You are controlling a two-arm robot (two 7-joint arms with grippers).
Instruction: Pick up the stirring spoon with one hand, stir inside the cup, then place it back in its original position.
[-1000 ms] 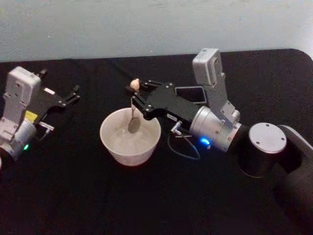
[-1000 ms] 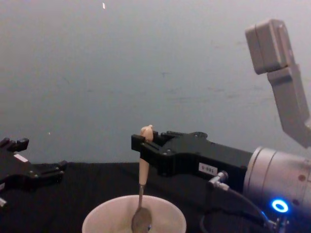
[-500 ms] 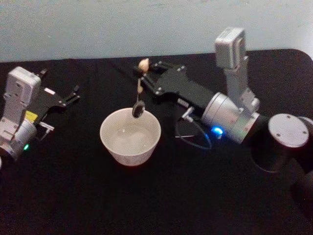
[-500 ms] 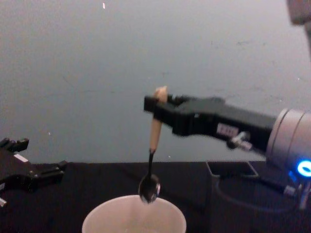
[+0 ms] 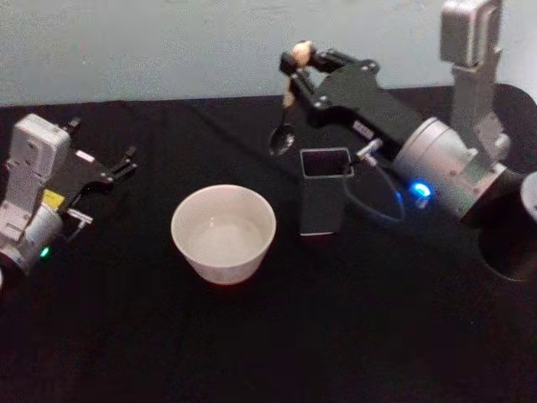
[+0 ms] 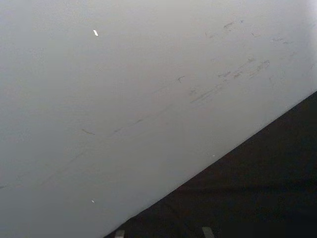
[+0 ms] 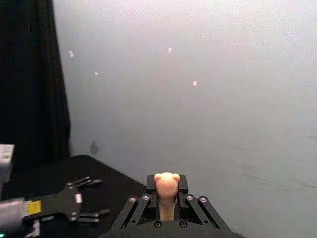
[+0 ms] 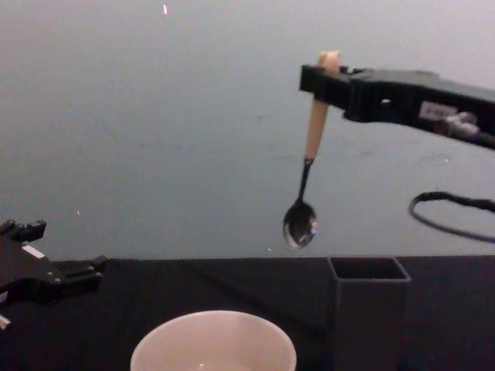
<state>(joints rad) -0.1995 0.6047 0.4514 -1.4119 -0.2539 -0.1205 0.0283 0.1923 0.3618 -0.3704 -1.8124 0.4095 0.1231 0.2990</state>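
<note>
**Q:** Black table (image 5: 126,336) layout?
**A:** Cup (image 5: 210,264) at centre, holder box (image 5: 323,201) beside it.
**Q:** Grippers?
**A:** Right gripper (image 8: 325,77) is clenched on the stirring spoon (image 8: 312,147), which hangs above the holder box's left side. Left gripper (image 5: 117,168) is parked at the left, fingers apart.

The right gripper (image 5: 304,65) is long and black with a white label (image 8: 435,110); its silver-grey cylindrical wrist (image 5: 440,159) bears a blue light ring (image 5: 417,191) and a looping black cable (image 8: 413,207); a grey boxy camera housing (image 5: 468,32) tops it; the left gripper (image 5: 101,149) is black, with a yellow sticker (image 5: 53,199).
</note>
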